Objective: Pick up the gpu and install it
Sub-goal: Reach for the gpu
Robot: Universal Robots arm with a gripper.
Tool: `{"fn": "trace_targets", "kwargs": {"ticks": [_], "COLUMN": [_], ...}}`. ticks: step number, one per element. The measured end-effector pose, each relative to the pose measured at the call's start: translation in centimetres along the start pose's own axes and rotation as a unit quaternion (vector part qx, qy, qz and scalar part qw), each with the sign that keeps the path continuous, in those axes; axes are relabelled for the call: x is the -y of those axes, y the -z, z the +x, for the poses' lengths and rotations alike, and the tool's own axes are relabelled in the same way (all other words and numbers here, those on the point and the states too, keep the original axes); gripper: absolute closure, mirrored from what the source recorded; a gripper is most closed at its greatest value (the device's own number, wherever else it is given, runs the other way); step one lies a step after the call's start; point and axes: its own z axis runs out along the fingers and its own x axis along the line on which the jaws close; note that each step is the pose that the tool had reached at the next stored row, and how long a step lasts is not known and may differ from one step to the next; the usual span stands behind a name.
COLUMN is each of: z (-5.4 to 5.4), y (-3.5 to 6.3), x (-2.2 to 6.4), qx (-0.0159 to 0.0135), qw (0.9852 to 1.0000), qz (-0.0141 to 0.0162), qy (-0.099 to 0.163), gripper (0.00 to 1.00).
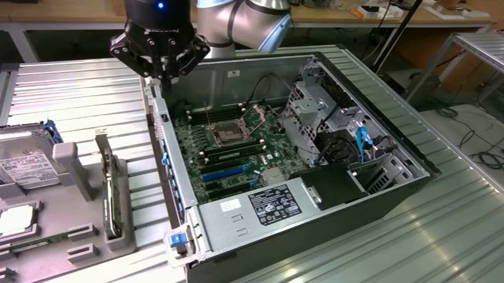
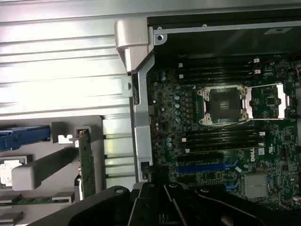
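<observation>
I read the gpu as a thin, dark green board with a narrow pale metal bracket. It stands on edge in a slot of the matte grey holder on the ribbed metal table, to the exterior view's left of the open black computer case. The black gripper hangs over the case's rear wall, fingers drawn together on nothing, well apart from the gpu.

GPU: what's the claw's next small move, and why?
Likely slide the claw toward the exterior view's left until it is over the gpu. The claw hangs above the open case's rear edge, while the gpu stands upright in the grey holder beside the case, ungrasped.
</observation>
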Motion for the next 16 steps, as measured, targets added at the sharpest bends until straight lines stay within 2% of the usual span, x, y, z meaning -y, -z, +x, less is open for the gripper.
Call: {"fn": "trace_targets", "kwargs": {"ticks": [1, 3, 7, 10, 16], "z": [0.3, 1.6, 3.4, 4.3, 8.3], "y": [0.01, 0.05, 0.1, 0.13, 0.24], "x": [0.02, 0.12, 0.3, 0.42, 0.81], "qx": [0.0, 0.0, 0.0, 0.0, 0.0], "qw": [1.0, 1.0, 1.0, 1.0, 1.0], "qz": [0.0, 0.0, 0.0, 0.0, 0.0001], "qy": [0.0, 0.0, 0.0, 0.0, 0.0], "gripper": [0.89, 0.89, 0.89, 0.89, 0.89]}}
